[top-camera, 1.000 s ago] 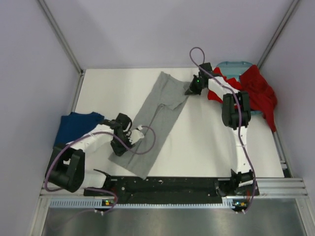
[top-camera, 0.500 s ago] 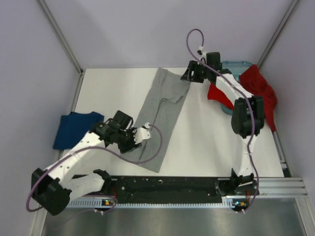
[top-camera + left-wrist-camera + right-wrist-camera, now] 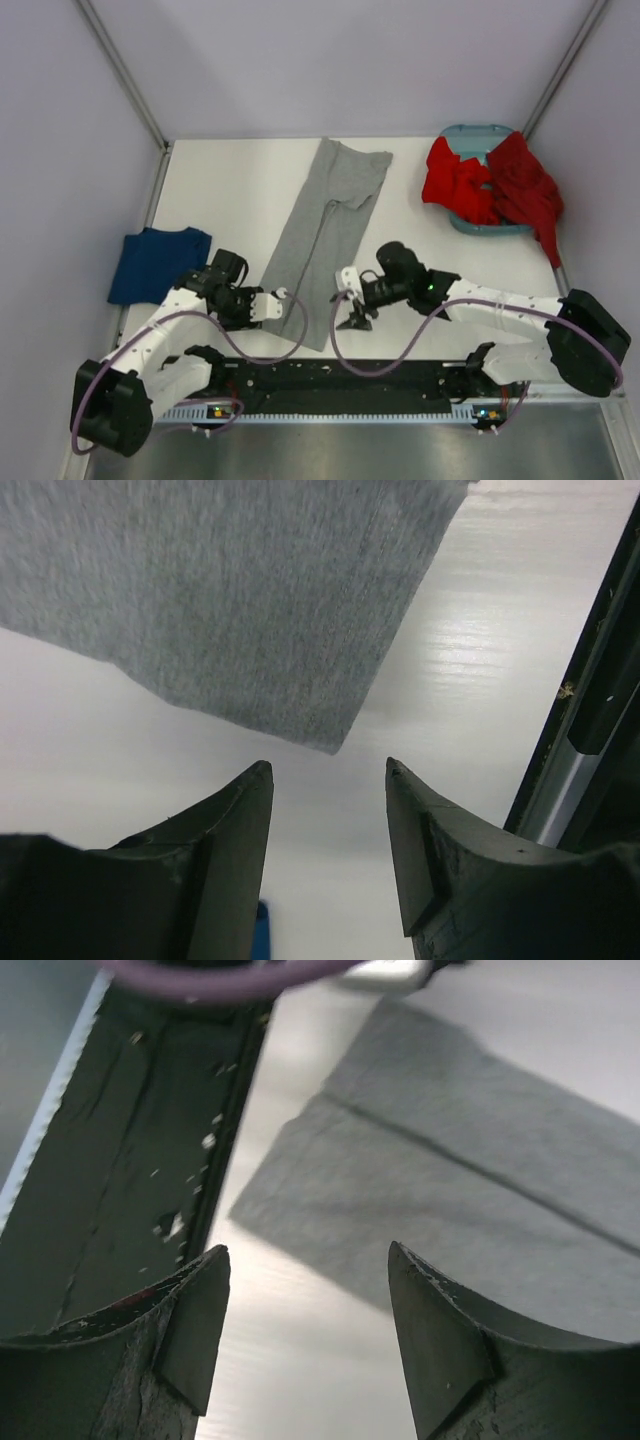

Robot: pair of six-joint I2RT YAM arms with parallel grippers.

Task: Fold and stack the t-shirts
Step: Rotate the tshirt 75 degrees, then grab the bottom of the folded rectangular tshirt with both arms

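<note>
Left wrist, fingers [image 3: 228, 845] parted, near grey t-shirt [image 3: 230, 590]

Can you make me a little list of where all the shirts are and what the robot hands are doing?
Grey shirt: long folded strip, slanting across the table
Navy shirt: at the table's left edge
Red shirts: heaped in and over the teal basket
Left gripper: open, empty, just short of the grey shirt's near corner
Right gripper: open, empty, pointing at that same near end
</note>
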